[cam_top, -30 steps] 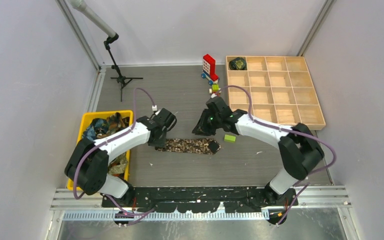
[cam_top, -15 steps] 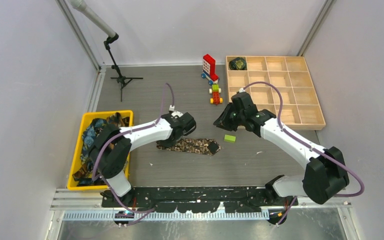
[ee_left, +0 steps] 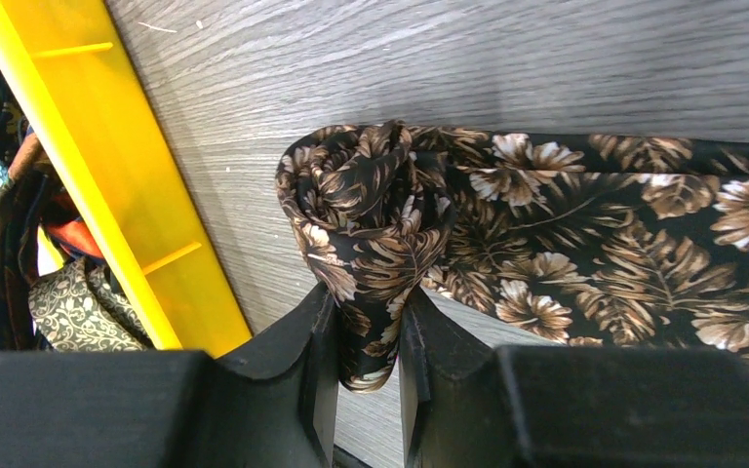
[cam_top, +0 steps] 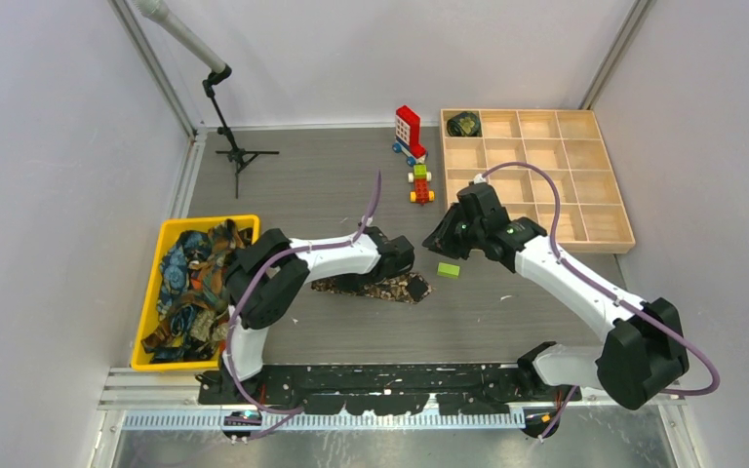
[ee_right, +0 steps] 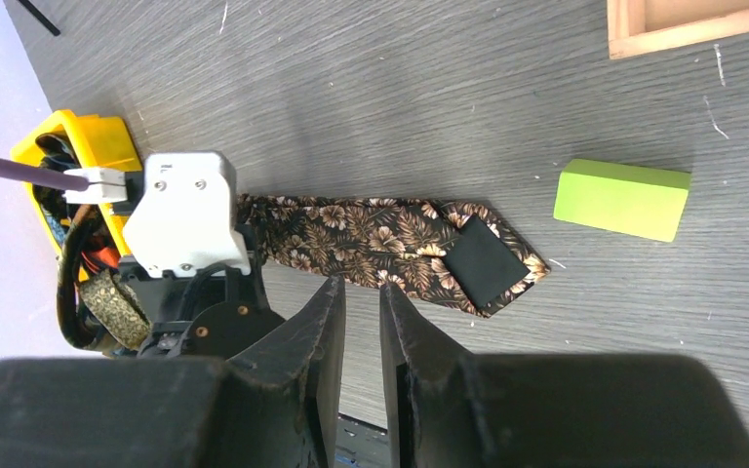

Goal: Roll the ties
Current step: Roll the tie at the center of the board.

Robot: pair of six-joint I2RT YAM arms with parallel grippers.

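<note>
Your left gripper [ee_left: 369, 317] clamped the rolled end [ee_left: 371, 200] of the brown leaf-print tie [ee_left: 595, 224], which lay flat near the worktop [cam_top: 332, 180] centre, towards its near edge. Your right gripper [ee_right: 361, 302] hovered near its wide tip, jaws slightly apart, holding nothing. A green block [ee_right: 622, 200] lay just beside that tip.

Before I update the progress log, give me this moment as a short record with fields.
tie in work: leaf-print tie, flat on the table, rolled end started
left gripper: shut on the rolled end
right gripper: above the table, jaws slightly apart, holding nothing
finished: one rolled tie in the far-left corner compartment of the wooden tray
waiting: more ties in the yellow bin
nearby: green block beside the tie's wide tip, not touching
</note>
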